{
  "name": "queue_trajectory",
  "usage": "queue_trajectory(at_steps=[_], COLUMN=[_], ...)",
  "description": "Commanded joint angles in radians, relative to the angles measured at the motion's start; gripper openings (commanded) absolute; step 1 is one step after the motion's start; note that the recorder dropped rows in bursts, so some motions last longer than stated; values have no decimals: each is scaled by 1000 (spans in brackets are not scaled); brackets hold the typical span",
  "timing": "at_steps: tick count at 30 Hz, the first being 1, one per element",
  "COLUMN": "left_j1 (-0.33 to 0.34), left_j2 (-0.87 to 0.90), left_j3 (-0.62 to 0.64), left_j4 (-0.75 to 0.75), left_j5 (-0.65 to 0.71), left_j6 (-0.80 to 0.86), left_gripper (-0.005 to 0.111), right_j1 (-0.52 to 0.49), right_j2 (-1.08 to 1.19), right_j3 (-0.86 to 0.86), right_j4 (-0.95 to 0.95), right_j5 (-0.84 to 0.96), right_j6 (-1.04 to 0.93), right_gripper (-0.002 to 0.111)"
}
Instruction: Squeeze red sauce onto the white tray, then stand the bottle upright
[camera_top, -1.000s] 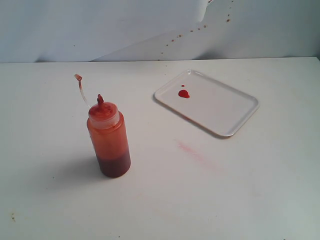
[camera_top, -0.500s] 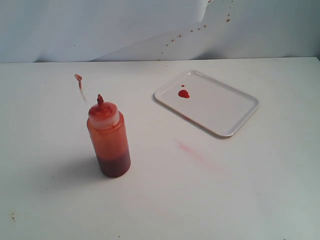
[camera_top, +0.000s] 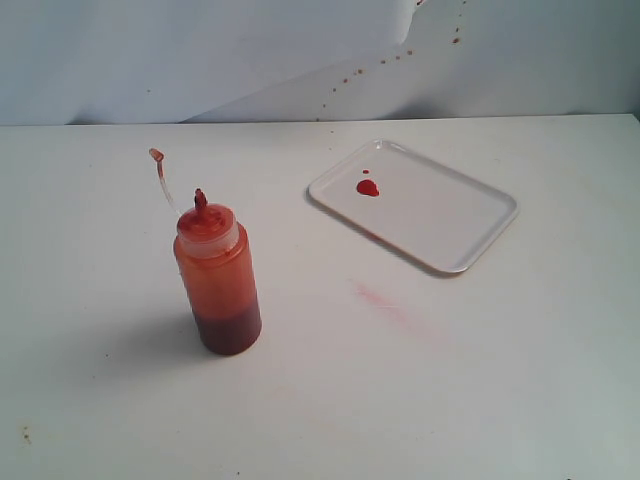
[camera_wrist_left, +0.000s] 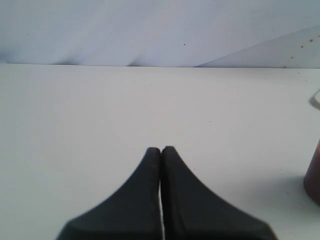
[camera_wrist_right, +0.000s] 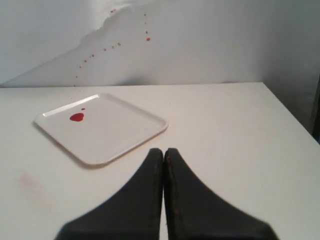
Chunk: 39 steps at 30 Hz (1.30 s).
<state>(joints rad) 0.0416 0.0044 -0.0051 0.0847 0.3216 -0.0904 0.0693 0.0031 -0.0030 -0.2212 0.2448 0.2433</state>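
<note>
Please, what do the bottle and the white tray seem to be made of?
The bottle: likely soft translucent plastic, since the red sauce shows through its smeared wall. The white tray: probably hard plastic, smooth and slightly glossy, with rounded corners and a low moulded rim; ceramic cannot be ruled out.

I count one bottle (camera_top: 218, 280) and one white tray (camera_top: 445, 218). On the tray there is one blob of red sauce (camera_top: 368, 187) and one tiny drop (camera_top: 366, 172). I see one pink smear (camera_top: 385, 303), one tabletop (camera_top: 480, 390), and two pincers: left pincer (camera_wrist_left: 160, 149), right pincer (camera_wrist_right: 163, 150).
</note>
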Motion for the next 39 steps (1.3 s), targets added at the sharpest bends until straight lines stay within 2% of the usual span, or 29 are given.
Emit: queue_trajectory(at_steps=[1, 8, 24, 26, 29, 32, 39], left_j1=[-6, -6, -6, -6, -6, -6, -6], left_j2=[-4, -4, -4, -4, -4, -4, -4], left_j3=[5, 5, 5, 5, 5, 5, 5], left_j4=[2, 2, 2, 2, 2, 2, 2], left_j5=[-3, -3, -3, -3, -3, -3, -3], left_j6=[-5, -5, -5, -5, -5, -5, -5], left_gripper=[0, 0, 0, 0, 0, 0, 0], right_j1=[-1, -1, 1, 1, 1, 1, -29], right_j2=[-3, -3, -3, -3, -3, -3, -3], right_j3=[3, 3, 3, 3, 3, 3, 3], right_j4=[-1, -161, -206, -151, 107, 318, 308], right_j5=[63, 113, 106, 90, 62, 62, 26], right_j6=[72, 320, 315, 231, -126, -387, -373], right_gripper=[0, 0, 0, 0, 0, 0, 0])
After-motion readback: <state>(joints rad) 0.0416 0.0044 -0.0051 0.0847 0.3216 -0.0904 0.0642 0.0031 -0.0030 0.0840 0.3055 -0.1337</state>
